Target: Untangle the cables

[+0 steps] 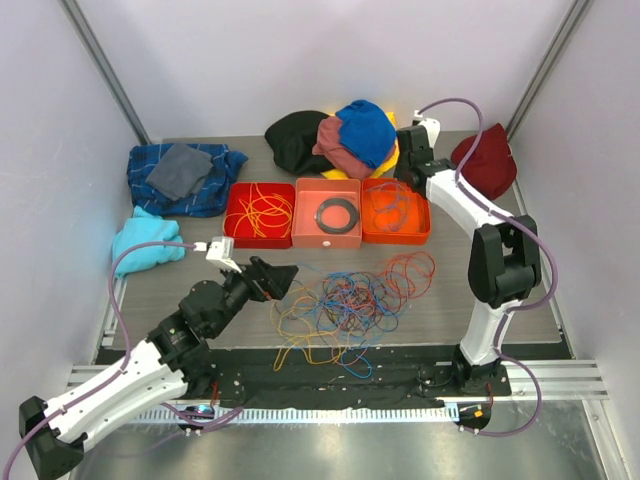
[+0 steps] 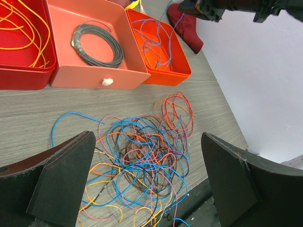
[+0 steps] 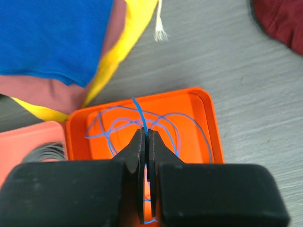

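As the right end effector (image 3: pixel 147 132) pinches a blue cable (image 3: pixel 137 106) over the orange bin (image 3: pixel 214 127) at two o'clock, release appears due, the left end effector (image 2: pixel 149 165) standing wide.

Nothing legible anywhere, folks: no word, label, brand or number can be made out in any of the three views. One small white spot (image 2: pixel 107 82) sits on the front wall of the middle tray (image 2: pixel 90 75), too tiny to read.
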Controlling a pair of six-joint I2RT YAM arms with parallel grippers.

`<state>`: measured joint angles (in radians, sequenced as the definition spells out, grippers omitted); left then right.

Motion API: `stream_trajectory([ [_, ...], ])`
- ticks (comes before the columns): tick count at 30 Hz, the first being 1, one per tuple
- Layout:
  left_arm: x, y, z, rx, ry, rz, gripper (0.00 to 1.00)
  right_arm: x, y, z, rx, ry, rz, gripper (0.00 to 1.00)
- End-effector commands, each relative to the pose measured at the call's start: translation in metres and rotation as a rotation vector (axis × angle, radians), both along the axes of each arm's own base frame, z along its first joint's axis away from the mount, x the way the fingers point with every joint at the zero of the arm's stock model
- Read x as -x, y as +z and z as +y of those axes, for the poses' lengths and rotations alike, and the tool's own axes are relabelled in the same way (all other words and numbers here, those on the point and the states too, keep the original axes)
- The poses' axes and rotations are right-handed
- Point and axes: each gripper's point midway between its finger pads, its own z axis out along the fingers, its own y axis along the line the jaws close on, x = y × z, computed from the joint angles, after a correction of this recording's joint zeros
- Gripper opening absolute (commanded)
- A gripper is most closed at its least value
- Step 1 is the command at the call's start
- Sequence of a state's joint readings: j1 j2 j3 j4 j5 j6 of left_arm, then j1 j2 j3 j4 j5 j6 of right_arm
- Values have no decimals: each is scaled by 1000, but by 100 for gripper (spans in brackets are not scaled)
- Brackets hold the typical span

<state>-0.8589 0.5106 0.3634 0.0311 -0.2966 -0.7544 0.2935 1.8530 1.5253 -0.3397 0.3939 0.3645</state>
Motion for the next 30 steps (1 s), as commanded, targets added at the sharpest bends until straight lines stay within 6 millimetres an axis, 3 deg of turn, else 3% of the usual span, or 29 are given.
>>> stream_trajectory([
  [1,-3,4,1,11,17,-6,100,7,-18,-7,2,-23,-8,1],
  [3,-3,2,0,9,14,-3,100,24,-39,-8,-7,-19,30,14],
  [4,-3,2,-1,8,9,-2,100,31,-33,-5,-18,-13,18,36],
  [5,-3,2,-2,8,6,-2,100,37,-29,-4,-20,-17,9,44],
  [6,-4,0,-4,6,5,2,100,47,-36,-5,-9,-14,22,50],
  [7,-4,1,-5,9,2,1,100,54,-16,-1,-10,-11,-23,58],
  [10,-5,1,-11,15,-18,6,100,70,-3,-3,12,-23,-33,65],
  [14,-5,0,-18,20,-41,17,100,96,36,-10,16,-35,-83,65],
  [17,-5,-1,-19,23,-42,21,100,123,47,-2,25,5,-91,65],
  [19,-5,-1,-19,25,-42,19,100,138,43,8,4,45,-73,63],
  [20,-5,-2,-19,24,-40,20,100,152,25,10,11,69,-16,63],
  [22,-5,-2,-20,25,-42,19,100,174,14,28,-20,135,17,61],
  [23,-6,-3,-20,24,-42,22,100,189,-8,30,-8,155,64,61],
  [24,-6,-2,-21,29,-46,20,100,201,-9,38,-19,186,59,60],
  [26,-6,-5,-23,23,-52,27,100,220,-33,36,-15,185,95,60],
  [30,-7,-10,-31,19,-73,40,100,238,-55,32,33,181,131,58],
])
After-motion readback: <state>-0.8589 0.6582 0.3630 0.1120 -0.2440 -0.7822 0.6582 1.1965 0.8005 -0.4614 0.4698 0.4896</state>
